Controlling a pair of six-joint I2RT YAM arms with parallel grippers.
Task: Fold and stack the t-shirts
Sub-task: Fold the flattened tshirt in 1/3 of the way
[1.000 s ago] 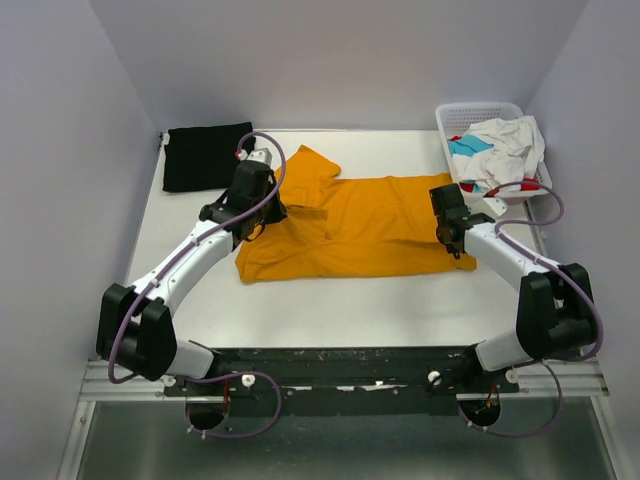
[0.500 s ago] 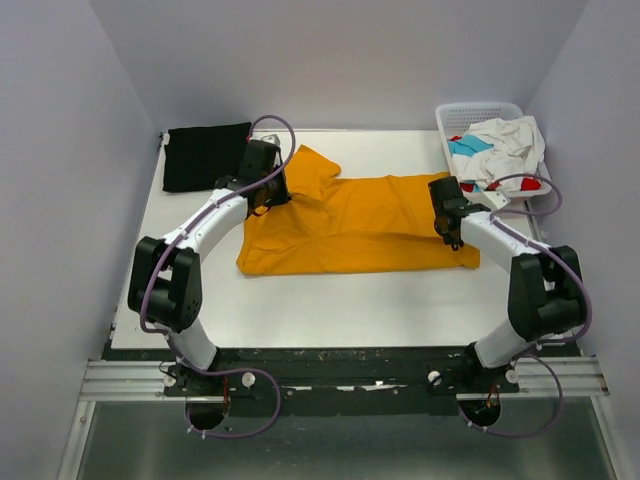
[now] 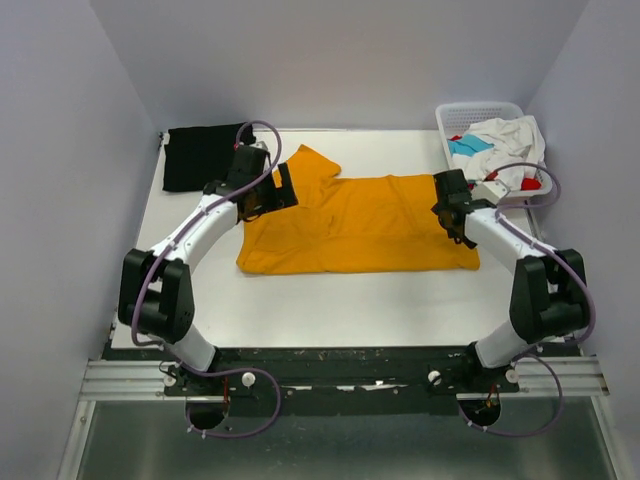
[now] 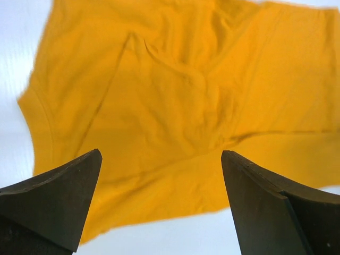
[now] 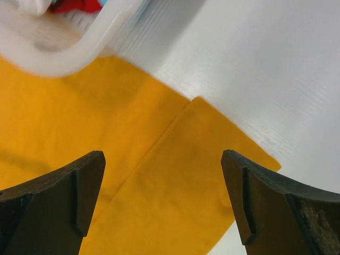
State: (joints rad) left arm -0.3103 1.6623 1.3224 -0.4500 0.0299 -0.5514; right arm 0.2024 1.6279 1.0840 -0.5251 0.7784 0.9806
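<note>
The orange t-shirt (image 3: 350,225) is lying spread across the middle of the white table (image 3: 350,310), partly folded, with one sleeve sticking out at its far left corner. The left gripper (image 3: 268,193) is hanging over the shirt's left end, near that sleeve. Its fingers are standing wide apart with nothing between them, and the left wrist view is showing only wrinkled orange cloth below the gap. The right gripper (image 3: 456,215) is hovering over the shirt's right end, its fingers also spread wide and holding nothing, with a folded edge and a corner of the shirt beneath. A black t-shirt (image 3: 200,157) is lying folded at the far left corner of the table. At the far right, a white basket (image 3: 480,108) is holding a white t-shirt (image 3: 512,138) piled with a teal cloth (image 3: 466,146) and a red cloth (image 3: 530,184).
</note>
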